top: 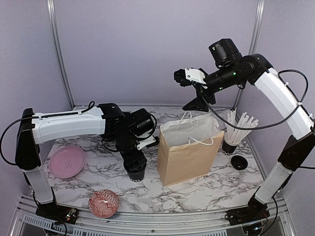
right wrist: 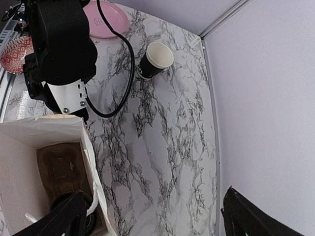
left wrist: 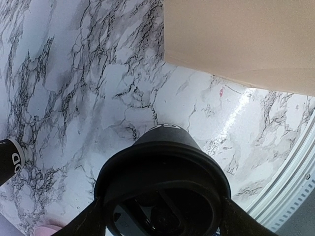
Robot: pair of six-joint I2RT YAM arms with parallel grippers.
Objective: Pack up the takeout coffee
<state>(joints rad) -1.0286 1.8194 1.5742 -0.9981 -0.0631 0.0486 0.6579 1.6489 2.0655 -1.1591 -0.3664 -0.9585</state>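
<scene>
1. Lidded cup (left wrist: 162, 167), black, fills the bottom of the left wrist view between the fingers (left wrist: 88, 221) of the left gripper (left wrist: 160, 211), which seem to clasp its rim on both sides
2. Seen from above, it sits just left of the bag (top: 189, 152)
3. Right gripper (top: 183, 77) hangs high over the bag's open mouth, jaws wide, holding nothing
4. Open cup (right wrist: 155, 59), white inside, stands upright near the back wall, close to the pink plate (right wrist: 106, 17)
5. Brown carrier (right wrist: 61, 169) lies on the bag's floor
</scene>
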